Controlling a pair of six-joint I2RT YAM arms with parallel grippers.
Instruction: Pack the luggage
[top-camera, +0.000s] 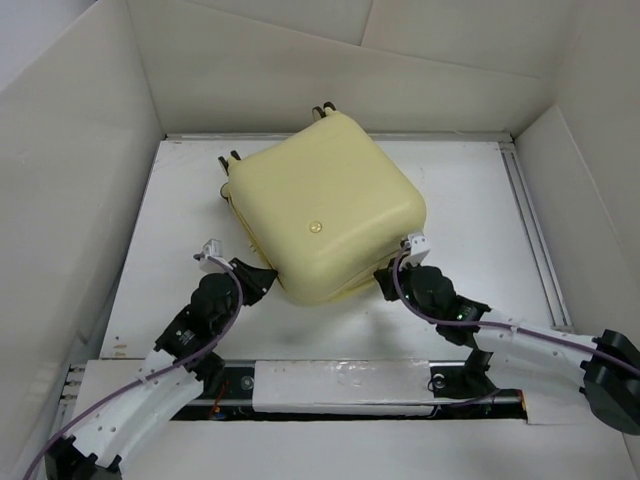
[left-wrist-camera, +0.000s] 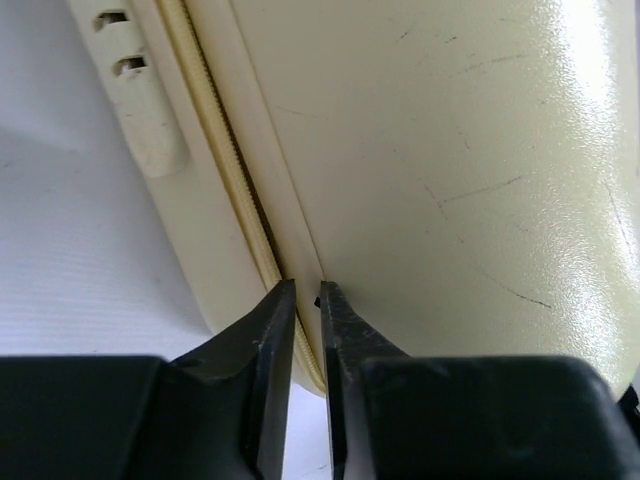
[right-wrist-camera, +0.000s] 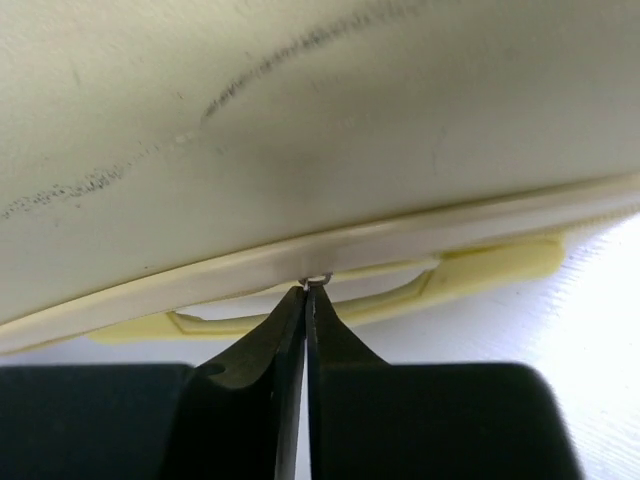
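Our right gripper has its fingers pressed together on a small metal ring. The ring sits at the seam just above the pale carry handle, and we take it for the loop of a zipper pull. A pinch that fine only makes sense for dragging a slider along the seam, not for lifting the case.

Our left gripper is drawn in to a slim gap, with the zipper running straight into that gap at a rounded corner. We judge it is nipping the seam there to brace the shell against the other arm's pull. How firmly it bites we cannot tell. Beside the zipper, farther along, a slotted plastic tab sticks out from the side wall.

From above, both arms reach in from the near edge and meet the luggage on its near side, the left at a corner and the right midway along, by the handle. The luggage lies flat in the middle of the white table, turned at a diagonal. Its lid is down, the round emblem faces up, and the caster wheels point to the far side.

No lining or contents show, so we read the loading as finished and the closing of the zipper as the step in hand. The risk is the tiny ring slipping out of the fingertips as the slider rounds a corner.
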